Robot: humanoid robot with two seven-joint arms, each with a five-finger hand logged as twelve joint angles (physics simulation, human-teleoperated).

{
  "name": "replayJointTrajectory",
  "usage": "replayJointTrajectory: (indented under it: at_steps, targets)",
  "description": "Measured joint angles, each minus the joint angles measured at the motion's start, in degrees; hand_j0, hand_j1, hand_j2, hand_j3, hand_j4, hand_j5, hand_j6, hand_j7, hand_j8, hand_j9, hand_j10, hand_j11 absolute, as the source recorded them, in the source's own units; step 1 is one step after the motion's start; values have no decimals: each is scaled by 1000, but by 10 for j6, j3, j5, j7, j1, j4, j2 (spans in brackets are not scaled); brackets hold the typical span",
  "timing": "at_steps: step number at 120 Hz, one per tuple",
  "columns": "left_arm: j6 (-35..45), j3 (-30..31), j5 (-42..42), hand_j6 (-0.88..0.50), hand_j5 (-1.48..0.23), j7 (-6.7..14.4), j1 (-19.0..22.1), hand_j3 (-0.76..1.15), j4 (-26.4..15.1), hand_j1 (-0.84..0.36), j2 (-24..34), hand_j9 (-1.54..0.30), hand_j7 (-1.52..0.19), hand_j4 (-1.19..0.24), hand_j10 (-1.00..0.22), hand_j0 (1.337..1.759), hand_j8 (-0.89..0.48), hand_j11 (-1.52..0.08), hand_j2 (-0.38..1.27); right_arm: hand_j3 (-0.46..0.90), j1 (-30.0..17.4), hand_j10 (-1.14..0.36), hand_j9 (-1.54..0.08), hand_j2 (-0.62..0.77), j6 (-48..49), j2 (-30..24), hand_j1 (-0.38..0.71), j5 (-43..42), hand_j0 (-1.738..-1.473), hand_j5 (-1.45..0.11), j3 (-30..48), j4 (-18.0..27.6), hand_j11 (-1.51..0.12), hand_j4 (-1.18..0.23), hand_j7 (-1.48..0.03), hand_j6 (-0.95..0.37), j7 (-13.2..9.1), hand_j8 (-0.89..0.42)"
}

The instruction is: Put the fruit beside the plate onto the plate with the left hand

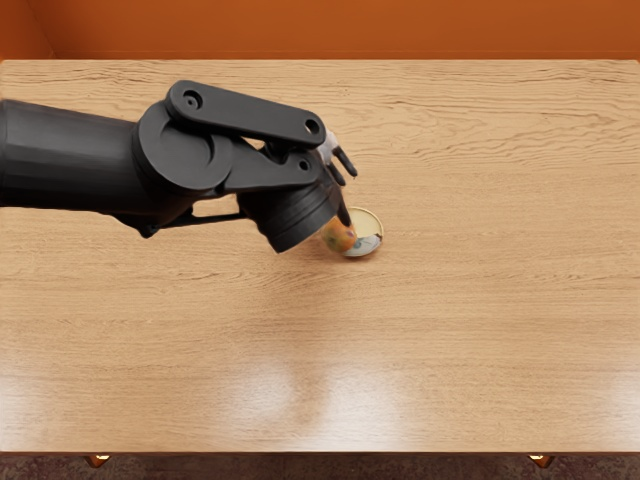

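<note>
Left hand (302,205) in from 9 o'clock, low over the table (480,340), fingers (343,208) curled down around the fruit (340,238) in a grasp. Fruit at the 9 o'clock rim of the plate (372,222), overlapping it, half hidden under the palm. Lifted or resting: cannot tell.

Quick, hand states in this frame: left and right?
Left hand: over the small orange-red round fruit at the little yellow-rimmed round plate; grip cannot be told.
Right hand: not in view.
</note>
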Motion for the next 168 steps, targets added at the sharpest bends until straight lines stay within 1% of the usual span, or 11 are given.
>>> replayJointTrajectory:
  at_steps: [30, 44, 56, 63, 77, 95, 109, 121, 138, 151, 168]
  targets:
    - [0, -19, 1, -317, -420, 0, 7, 0, 1, -27, 0, -419, -420, -321, -322, 1658, -302, -419, 100, 0, 1, -35, -45, -7, 0, 0, -307, 0, -1658, -45, 0, 0, -45, -35, -45, -35, 0, -35]
    - [0, -40, 5, -289, -380, 0, 7, 0, -29, 5, 2, -379, -380, -291, -292, 1658, -281, -379, 79, 0, 1, -35, -45, -7, 0, 0, -308, 0, -1658, -45, 0, 0, -45, -35, -45, -35, 0, -35]
    - [-9, -64, 21, -275, -360, 0, 15, 0, -77, 21, 78, -359, -360, -277, -277, 1658, -270, -359, 68, 0, 1, -35, -45, -7, 0, 0, -308, 0, -1658, -45, 1, 0, -45, -35, -45, -35, 0, -35]
    - [-36, -81, 33, -270, -352, 0, 37, 0, -99, 28, 140, -352, -352, -271, -271, 1658, -266, -352, 64, 0, 1, -35, -45, -7, 0, 0, -308, 0, -1658, -45, 1, 0, -45, -35, -45, -35, 0, -35]
    - [-154, -161, 77, -261, -342, 0, 164, 0, -124, 35, 294, -341, -342, -262, -262, 1658, -259, -341, 58, 0, 1, -35, -45, -7, 0, 0, -308, 0, -1658, -45, 1, -1, -45, -35, -45, -35, 0, -35]
    - [-343, -292, 115, -258, -335, 0, 280, 0, -141, 40, 465, -335, -335, -258, -258, 1658, -257, -335, 54, 0, 1, -35, -45, -7, 0, 0, -308, 0, -1658, -45, 1, -1, -45, -35, -45, -35, -1, -35]
    - [-499, -429, 123, -256, -333, 0, 426, 0, -146, 42, 533, -333, -333, -257, -257, 1658, -256, -333, 53, 0, 1, -35, -45, -7, 0, 0, -307, 0, -1658, -45, 1, 0, -45, -35, -45, -35, -1, -35]
    - [-612, -550, 124, -256, -332, 0, 519, 0, -146, 43, 558, -332, -332, -256, -256, 1658, -256, -332, 52, 0, 1, -35, -45, -7, 0, 0, -307, 0, -1658, -45, 1, 0, -45, -35, -45, -35, -1, -35]
    - [-678, -673, 116, -256, -331, 0, 596, 0, -128, 44, 569, -331, -331, -256, -256, 1658, -256, -331, 52, 0, 1, -35, -45, -7, 0, 0, -307, 0, -1658, -45, 0, 0, -45, -35, -45, -35, -1, -35]
    - [-692, -717, 88, -255, -330, 0, 603, 0, -91, 45, 566, -330, -330, -255, -255, 1658, -255, -330, 52, 0, 0, -35, -45, -7, 0, 0, -307, 0, -1658, -45, 0, 0, -45, -35, -45, -35, -1, -35]
    - [-698, -729, 36, -253, -329, 0, 606, 0, -64, 46, 561, -329, -329, -253, -253, 1658, -253, -329, 52, 0, 0, -35, -45, -7, 0, 0, -308, 1, -1658, -45, 1, 0, -45, -35, -45, -35, -1, -35]
